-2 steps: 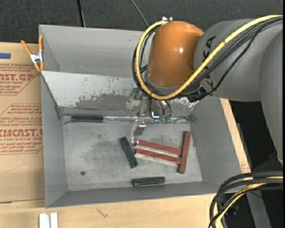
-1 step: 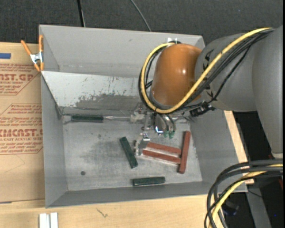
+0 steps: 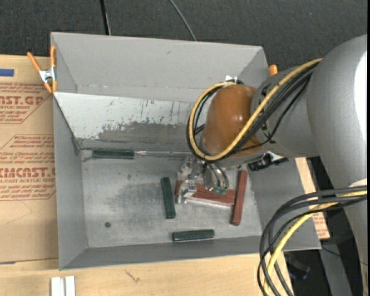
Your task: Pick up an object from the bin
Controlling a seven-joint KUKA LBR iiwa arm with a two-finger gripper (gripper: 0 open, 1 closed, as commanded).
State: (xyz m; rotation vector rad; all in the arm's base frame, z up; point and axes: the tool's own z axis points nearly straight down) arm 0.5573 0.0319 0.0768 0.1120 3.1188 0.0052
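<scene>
My gripper [image 3: 200,187] is low in the right half of the bin, under the arm's orange cover. Its fingers stand open, one [image 3: 184,191] to the left and one [image 3: 220,181] to the right. Between and just below them a reddish-brown flat bar [image 3: 207,198] lies across the bin floor, partly hidden by the gripper. A second reddish-brown bar [image 3: 238,198] lies lengthwise just right of it, and the first bar's right end meets it near its middle. Just left of the gripper is a dark green bar [image 3: 168,198]. None of the bars is lifted.
Another dark green bar [image 3: 193,234] lies near the bin's front wall. A third dark green bar [image 3: 113,154] rests along the foot of the back wall at the left. The arm and its cables cover the bin's right side.
</scene>
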